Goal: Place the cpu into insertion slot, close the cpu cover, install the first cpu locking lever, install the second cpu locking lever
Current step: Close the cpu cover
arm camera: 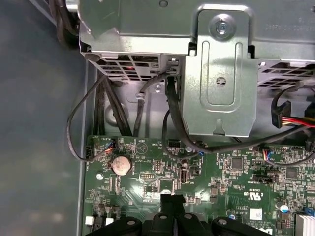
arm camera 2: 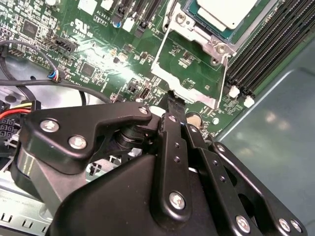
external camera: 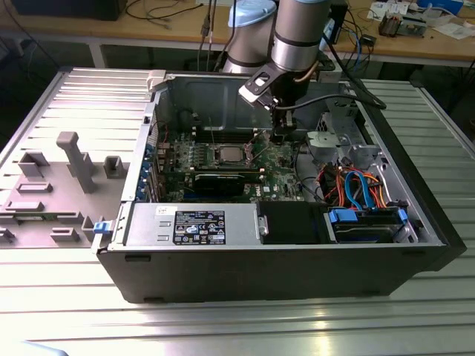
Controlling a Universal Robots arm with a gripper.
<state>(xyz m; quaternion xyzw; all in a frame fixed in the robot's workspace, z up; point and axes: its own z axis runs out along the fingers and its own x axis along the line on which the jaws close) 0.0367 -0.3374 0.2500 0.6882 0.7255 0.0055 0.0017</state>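
Your biggest risk is inside the open computer case (external camera: 297, 274). The arm (external camera: 297, 30) drops steeply into it just beside the insertion slot (arm camera 2: 199, 34), so a slip could scrape the motherboard (arm camera 2: 98, 54). The cpu cover (arm camera 2: 160, 56) stands swung open off the slot, and the cpu (arm camera 2: 224, 10) is seated in the slot. The pincer (arm camera 2: 173, 103), fingertips together on nothing, hovers at the cover's free edge, where a glancing push could bend the cover.

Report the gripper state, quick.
Gripper: closed, fingertips together at the edge of the cpu cover; nothing visibly held.
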